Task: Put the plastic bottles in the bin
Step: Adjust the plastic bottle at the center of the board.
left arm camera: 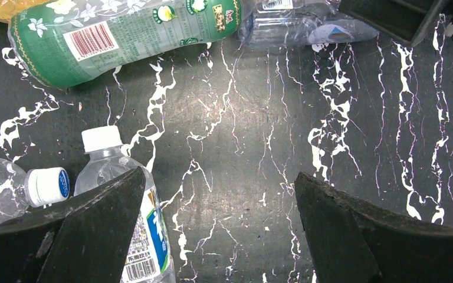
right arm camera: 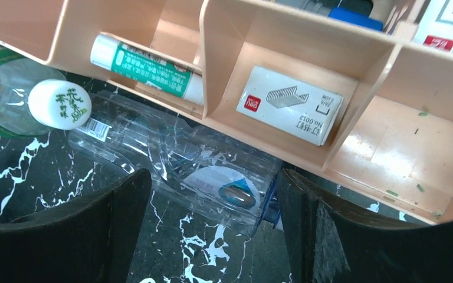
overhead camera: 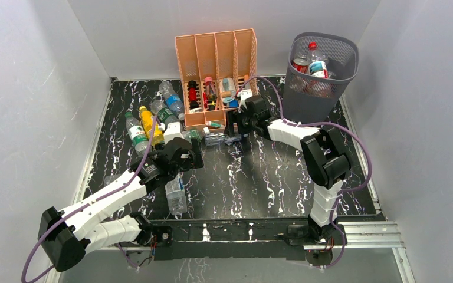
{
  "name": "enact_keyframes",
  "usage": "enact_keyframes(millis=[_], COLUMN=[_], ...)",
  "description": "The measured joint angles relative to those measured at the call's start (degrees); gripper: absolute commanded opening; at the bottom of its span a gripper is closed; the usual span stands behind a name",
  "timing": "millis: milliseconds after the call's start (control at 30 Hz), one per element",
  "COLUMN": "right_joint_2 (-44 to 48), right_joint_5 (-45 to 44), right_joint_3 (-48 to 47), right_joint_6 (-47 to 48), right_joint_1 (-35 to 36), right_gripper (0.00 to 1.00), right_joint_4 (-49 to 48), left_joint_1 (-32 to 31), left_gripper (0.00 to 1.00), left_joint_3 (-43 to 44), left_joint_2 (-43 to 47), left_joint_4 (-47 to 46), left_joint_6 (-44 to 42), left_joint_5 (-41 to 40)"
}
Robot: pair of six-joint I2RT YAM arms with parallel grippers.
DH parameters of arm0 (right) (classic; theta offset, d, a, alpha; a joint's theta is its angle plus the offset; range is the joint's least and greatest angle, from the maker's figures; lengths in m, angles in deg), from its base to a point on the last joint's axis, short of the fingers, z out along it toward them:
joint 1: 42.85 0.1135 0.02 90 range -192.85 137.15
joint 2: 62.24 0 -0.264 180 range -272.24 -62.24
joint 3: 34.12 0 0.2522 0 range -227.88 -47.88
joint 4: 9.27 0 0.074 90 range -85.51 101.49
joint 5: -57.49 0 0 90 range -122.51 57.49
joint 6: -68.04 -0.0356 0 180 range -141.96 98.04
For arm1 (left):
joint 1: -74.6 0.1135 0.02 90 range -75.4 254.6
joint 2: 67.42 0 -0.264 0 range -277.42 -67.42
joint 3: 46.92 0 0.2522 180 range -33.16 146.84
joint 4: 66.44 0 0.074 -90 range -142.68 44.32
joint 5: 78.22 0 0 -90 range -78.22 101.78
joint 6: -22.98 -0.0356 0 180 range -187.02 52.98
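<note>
The dark mesh bin [overhead camera: 307, 100] stands at the back right with a few bottles [overhead camera: 317, 63] inside. Several plastic bottles lie at the left: a yellow one [overhead camera: 151, 127], a green one [left arm camera: 124, 35] and clear ones [overhead camera: 176, 194]. My left gripper [overhead camera: 190, 156] is open and empty over bare table [left arm camera: 221, 194], with a clear white-capped bottle [left arm camera: 115, 177] against its left finger. My right gripper [overhead camera: 237, 134] is open, its fingers either side of a crushed clear bottle [right arm camera: 200, 171] lying against the organizer's front.
The peach four-slot organizer [overhead camera: 215, 47] stands at the back centre, its front edge [right arm camera: 389, 147] just beyond my right fingers. It holds a staples box [right arm camera: 289, 103] and a glue stick [right arm camera: 147, 68]. A white-capped green bottle [right arm camera: 59, 103] lies left of the crushed one.
</note>
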Motion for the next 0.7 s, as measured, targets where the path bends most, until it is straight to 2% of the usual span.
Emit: enact_keyframes(millis=[267,567,700], right_joint_2=[0.3,6.7,9.2], right_joint_5=[-0.3,-0.3,-0.3], right_joint_3=[4.4,12.3,14.8], right_joint_6=[0.5,1.5,2.2], right_joint_1=[1.2,4.2,5.7], right_gripper=[0.87,0.87,0.93], right_joint_4=[-3.7,-5.1,-4.6], left_joint_1=[0.0,0.0,0.0], left_gripper=[0.98,0.98,0.98], left_joint_3=[0.0,-0.7,-0.8], left_joint_2=[0.0,0.0,0.0], left_joint_4=[0.0,-0.3,-0.3], left_joint_6=[0.0,0.0,0.0], left_joint_5=[0.0,0.1,0.2])
